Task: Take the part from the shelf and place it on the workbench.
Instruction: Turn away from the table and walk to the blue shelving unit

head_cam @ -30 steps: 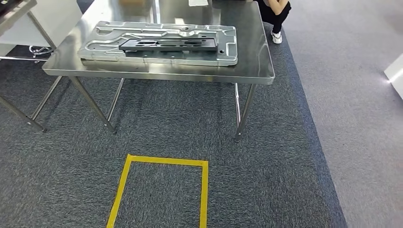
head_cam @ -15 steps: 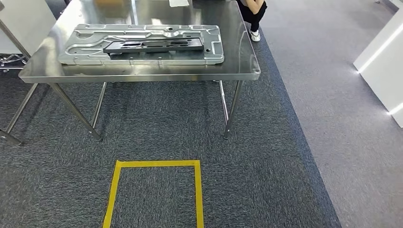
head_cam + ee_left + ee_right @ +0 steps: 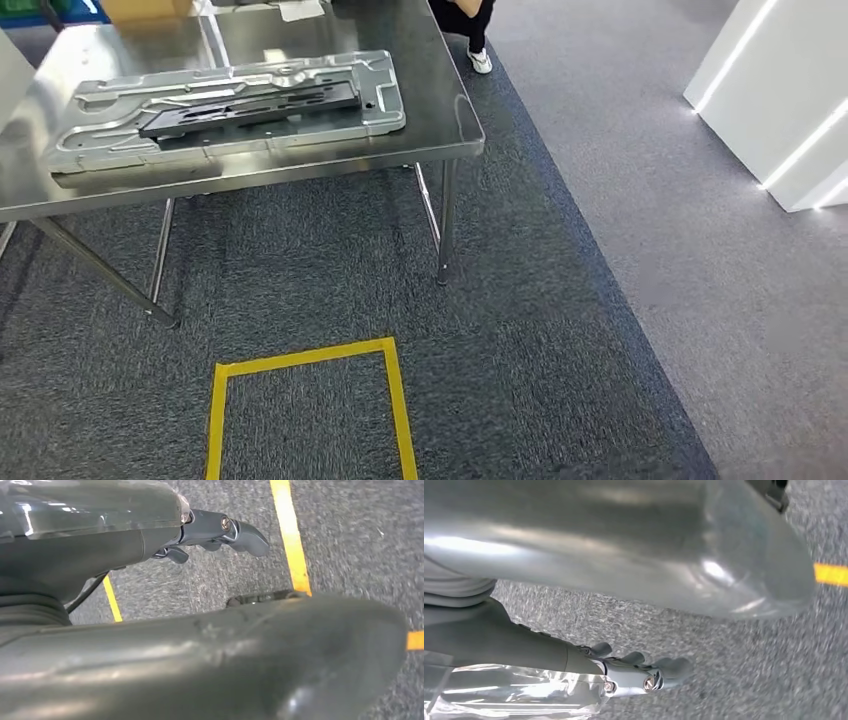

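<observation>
View swung right, part (image 3: 225,105) flat on workbench (image 3: 440,120)

The left hand (image 3: 220,532) is seen hanging low above the carpet, its dark fingers (image 3: 247,536) loosely extended and nothing held. The right hand (image 3: 634,672) is likewise carried empty, fingers (image 3: 669,669) slightly curled, apart.

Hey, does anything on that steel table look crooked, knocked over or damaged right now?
Nothing stands out. The big grey metal panel lies flat on the steel table, with the black part resting flat on top of it. No spill or damage is visible.
</observation>
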